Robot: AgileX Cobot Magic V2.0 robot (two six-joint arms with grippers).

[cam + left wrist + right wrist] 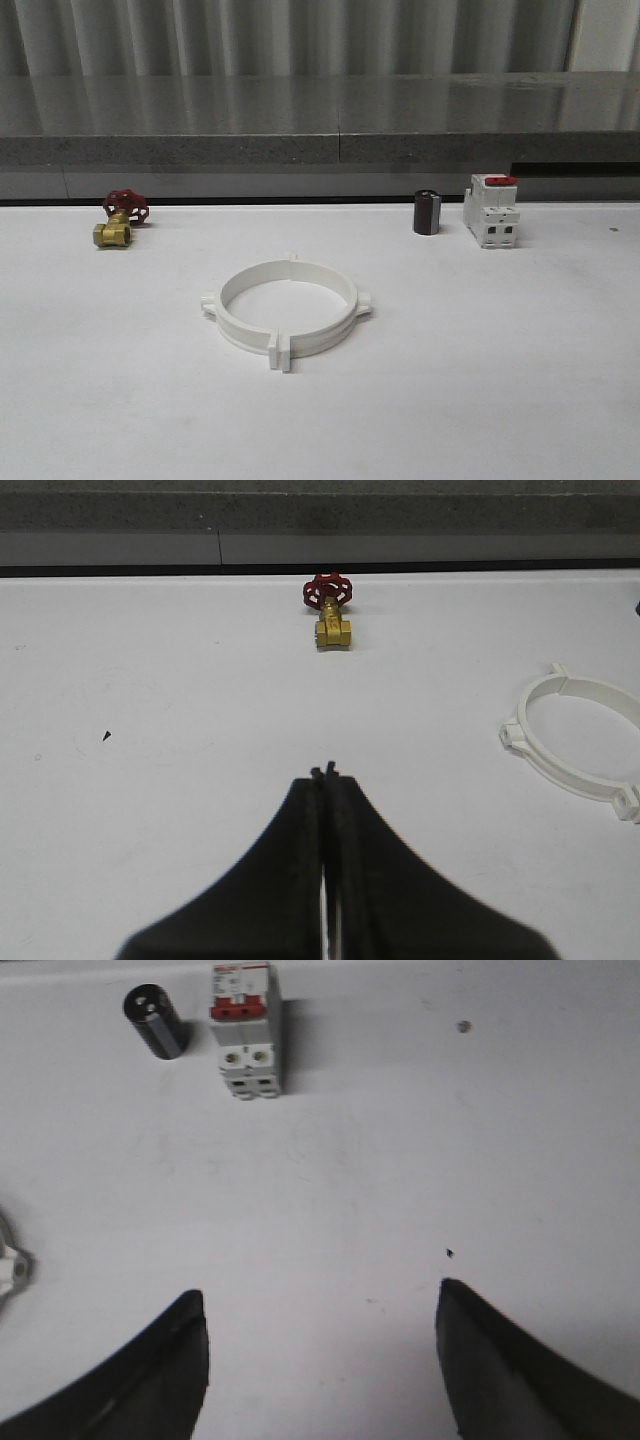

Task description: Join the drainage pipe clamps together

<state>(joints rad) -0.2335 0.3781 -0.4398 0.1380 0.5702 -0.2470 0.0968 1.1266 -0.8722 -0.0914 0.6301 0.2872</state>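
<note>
Pipe clamps [288, 308] sit joined as one ring, mid-table, both grippers clear of them.

The two white halves meet at their end tabs, so the joining step looks finished or nearly so; I judge the next move only needs a check that the near tab joint is fully seated. The left gripper [324, 772] has its fingers pressed together, holding nothing; the right gripper [322, 1310] stands wide apart over bare table [500, 380]. A brass valve [120, 222], a dark cylinder [427, 212] and a red-topped switch [491, 210] stand well apart at the back, blocking nothing.
</note>
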